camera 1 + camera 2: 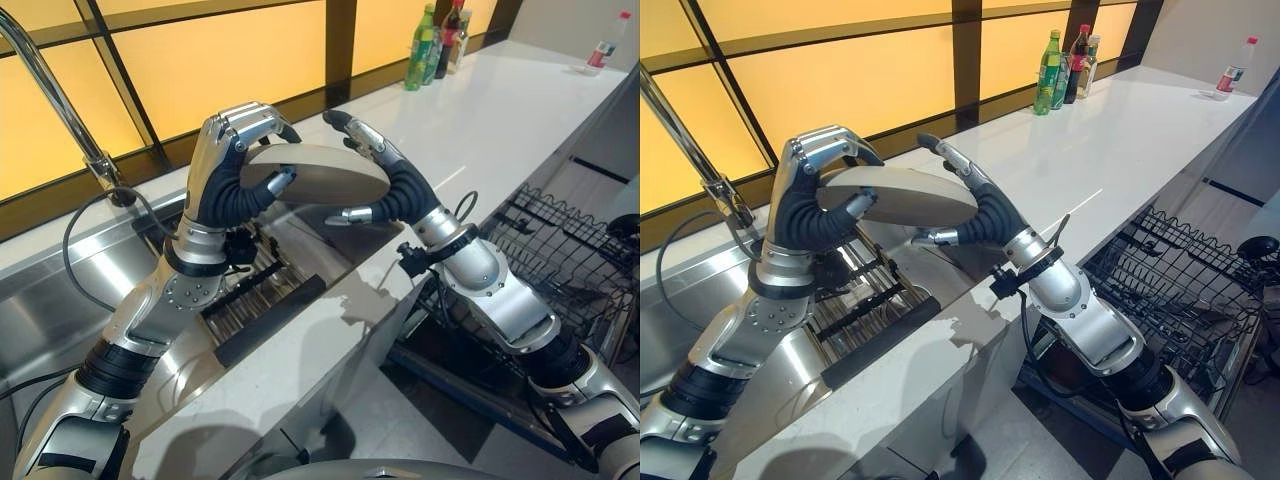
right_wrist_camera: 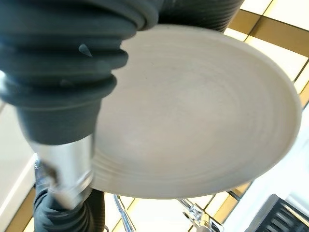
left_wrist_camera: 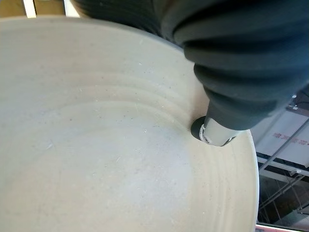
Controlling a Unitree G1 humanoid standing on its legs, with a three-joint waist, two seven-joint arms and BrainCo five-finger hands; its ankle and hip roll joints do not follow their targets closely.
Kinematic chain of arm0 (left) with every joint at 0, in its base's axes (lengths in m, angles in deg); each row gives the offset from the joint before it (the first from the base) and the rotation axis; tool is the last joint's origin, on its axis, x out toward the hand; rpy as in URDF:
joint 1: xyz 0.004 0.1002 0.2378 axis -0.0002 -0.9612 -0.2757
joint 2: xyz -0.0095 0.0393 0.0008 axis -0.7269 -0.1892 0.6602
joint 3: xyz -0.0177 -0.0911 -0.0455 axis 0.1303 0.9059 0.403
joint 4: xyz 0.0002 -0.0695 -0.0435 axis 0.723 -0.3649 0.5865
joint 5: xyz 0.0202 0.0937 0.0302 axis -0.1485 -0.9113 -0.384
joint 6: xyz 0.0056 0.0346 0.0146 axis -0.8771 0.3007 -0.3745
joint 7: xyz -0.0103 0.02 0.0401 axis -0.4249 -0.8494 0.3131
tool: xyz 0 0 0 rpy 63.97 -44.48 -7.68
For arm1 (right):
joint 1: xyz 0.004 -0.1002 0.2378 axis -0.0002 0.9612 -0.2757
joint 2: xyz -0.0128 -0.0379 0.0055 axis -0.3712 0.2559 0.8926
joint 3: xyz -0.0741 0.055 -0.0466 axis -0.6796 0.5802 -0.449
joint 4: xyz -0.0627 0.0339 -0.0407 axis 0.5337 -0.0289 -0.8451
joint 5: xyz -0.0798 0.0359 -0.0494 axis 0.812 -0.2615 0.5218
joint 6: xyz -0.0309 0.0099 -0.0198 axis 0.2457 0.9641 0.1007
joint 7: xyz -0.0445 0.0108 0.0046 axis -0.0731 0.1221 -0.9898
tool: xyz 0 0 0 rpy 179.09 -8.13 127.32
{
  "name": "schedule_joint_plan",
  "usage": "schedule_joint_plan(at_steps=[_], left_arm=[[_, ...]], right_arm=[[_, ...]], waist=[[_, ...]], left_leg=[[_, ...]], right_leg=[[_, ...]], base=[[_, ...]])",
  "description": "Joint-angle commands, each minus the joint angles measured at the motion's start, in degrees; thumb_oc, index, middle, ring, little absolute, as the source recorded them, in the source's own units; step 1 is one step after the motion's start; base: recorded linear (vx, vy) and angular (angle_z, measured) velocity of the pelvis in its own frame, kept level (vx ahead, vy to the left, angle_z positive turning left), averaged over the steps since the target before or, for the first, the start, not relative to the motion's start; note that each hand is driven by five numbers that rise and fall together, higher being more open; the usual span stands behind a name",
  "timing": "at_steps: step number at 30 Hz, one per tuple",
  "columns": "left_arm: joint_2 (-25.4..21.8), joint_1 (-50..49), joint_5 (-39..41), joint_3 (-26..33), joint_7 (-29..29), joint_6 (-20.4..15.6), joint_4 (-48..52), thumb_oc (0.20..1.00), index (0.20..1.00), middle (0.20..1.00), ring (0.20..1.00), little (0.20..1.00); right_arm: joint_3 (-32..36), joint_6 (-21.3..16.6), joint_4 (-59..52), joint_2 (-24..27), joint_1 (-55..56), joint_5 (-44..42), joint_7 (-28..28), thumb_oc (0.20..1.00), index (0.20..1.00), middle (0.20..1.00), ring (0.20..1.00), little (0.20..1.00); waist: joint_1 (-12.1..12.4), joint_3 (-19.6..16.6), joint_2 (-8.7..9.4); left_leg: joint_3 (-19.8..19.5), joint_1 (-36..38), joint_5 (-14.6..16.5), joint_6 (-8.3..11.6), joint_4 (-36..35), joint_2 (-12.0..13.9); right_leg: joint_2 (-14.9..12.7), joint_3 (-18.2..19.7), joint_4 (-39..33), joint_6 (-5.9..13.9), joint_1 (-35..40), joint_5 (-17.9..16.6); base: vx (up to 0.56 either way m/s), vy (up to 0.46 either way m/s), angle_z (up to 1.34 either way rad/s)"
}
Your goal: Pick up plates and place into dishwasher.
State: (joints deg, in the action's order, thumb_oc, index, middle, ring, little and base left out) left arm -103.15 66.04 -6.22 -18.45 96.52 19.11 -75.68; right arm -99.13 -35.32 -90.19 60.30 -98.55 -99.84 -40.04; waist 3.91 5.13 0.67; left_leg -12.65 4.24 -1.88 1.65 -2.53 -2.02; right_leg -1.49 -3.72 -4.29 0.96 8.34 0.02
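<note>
A round beige plate [image 1: 320, 175] hangs level in the air above the sink's rack, held by my left hand alone. My left hand [image 1: 228, 150] grips its left rim, fingers curled over the top and thumb [image 3: 215, 133] pressed on the plate's face [image 3: 96, 135]. My right hand [image 1: 395, 185] is open around the right rim, fingers over the top and thumb beneath. In the right wrist view the plate [image 2: 203, 111] shows past that hand's thumb [image 2: 67, 169]. The dishwasher's black wire rack [image 1: 570, 250] stands pulled out low on the right.
Below the plate a steel sink [image 1: 60, 290] holds a dark slatted rack [image 1: 260, 295], with a tall faucet [image 1: 50, 90] at the back left. The white counter [image 1: 500, 110] runs to the right, with bottles [image 1: 430, 45] at the back and a small bottle [image 1: 600, 55] at the far end.
</note>
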Motion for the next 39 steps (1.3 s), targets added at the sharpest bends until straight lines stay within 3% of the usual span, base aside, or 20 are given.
schedule_joint_plan(at_steps=[1,10,19,25,26,27,32,39], left_arm=[[-0.6,4.9,0.3,-3.2,-0.1,-3.0,2.4,0.2,0.2,0.2,0.2,0.2],[-0.5,5.3,0.4,-3.7,0.2,-2.8,2.0,0.2,0.2,0.2,0.2,0.2],[-0.7,5.4,0.2,-3.4,-0.2,-2.9,1.3,0.2,0.2,0.2,0.2,0.2],[-1.1,2.8,5.7,-1.6,-2.5,1.8,-0.6,0.2,0.2,0.2,0.2,0.2],[-0.8,0.7,7.7,0.6,-2.7,2.3,-1.6,0.627,0.627,0.627,0.627,0.627],[-0.8,-1.3,8.1,2.7,-2.2,1.8,-2.8,1.0,1.0,1.0,1.0,1.0],[-0.9,-10.0,9.8,15.5,2.2,1.4,-5.1,1.0,1.0,1.0,1.0,1.0],[-1.3,-14.5,11.2,23.4,3.5,3.4,-4.1,1.0,1.0,1.0,1.0,1.0]], right_arm=[[-2.4,-0.4,-4.0,0.9,-3.5,-2.5,2.1,0.2,0.2,0.2,0.2,0.2],[-2.8,0.4,-3.4,-0.3,-4.1,-2.9,1.0,0.2,0.2,0.2,0.2,0.2],[-2.8,1.0,-3.3,0.8,-3.4,-0.5,4.4,0.2,0.2,0.2,0.2,0.2],[0.7,0.9,-1.6,3.9,-2.0,3.1,-0.4,0.2,0.2,0.2,0.2,0.2],[3.6,0.7,-0.7,4.7,-0.4,4.5,-1.5,0.2,0.2,0.2,0.2,0.2],[6.3,0.2,0.1,5.3,1.4,5.9,-1.8,0.2,0.2,0.2,0.2,0.2],[19.0,-1.3,2.2,8.9,12.3,10.6,-0.5,0.2,0.2,0.2,0.2,0.2],[28.5,-1.4,7.5,13.3,18.5,16.2,-4.5,0.2,0.2,0.2,0.2,0.2]], waist=[[0.4,-5.5,0.41],[0.5,-5.4,0.43],[0.2,-5.4,0.43],[-0.1,-5.1,0.42],[-0.3,-5.0,0.43],[-0.4,-5.1,0.44],[-1.7,-5.6,0.46],[-2.5,-5.7,0.8]], left_leg=[[1.2,-0.9,0.3,-1.33,-1.1,-1.3],[0.8,-0.8,0.1,-1.3,-1.2,-1.3],[1.1,-0.7,0.1,-1.41,-1.1,-1.3],[1.4,-0.2,0.5,-1.53,-0.8,-1.2],[1.6,-0.1,0.8,-1.58,-0.5,-1.2],[1.8,0.0,1.0,-1.61,-0.4,-1.2],[3.1,0.0,1.4,-2.02,0.0,-1.2],[3.6,0.2,2.1,-2.3,0.2,-1.3]], right_leg=[[-0.7,1.0,8.5,3.4,-4.4,3.1],[-0.5,0.9,8.6,3.17,-4.2,3.2],[-0.5,1.0,8.8,3.11,-4.2,3.3],[-0.5,1.3,9.4,3.09,-4.2,3.4],[-0.5,1.5,9.6,3.13,-4.3,3.4],[-0.5,1.7,9.7,3.21,-4.4,3.3],[-0.7,3.0,9.5,3.4,-4.9,2.6],[-0.9,4.5,9.5,3.48,-5.5,2.0]], base=[[0.0,0.0,0.0],[0.0,0.0,0.0],[0.0,0.0,0.0],[0.0,0.0,0.0],[0.03,0.007,0.0],[0.05,0.012,0.0],[0.06,0.034,-0.03],[0.07,0.05,-0.17]])
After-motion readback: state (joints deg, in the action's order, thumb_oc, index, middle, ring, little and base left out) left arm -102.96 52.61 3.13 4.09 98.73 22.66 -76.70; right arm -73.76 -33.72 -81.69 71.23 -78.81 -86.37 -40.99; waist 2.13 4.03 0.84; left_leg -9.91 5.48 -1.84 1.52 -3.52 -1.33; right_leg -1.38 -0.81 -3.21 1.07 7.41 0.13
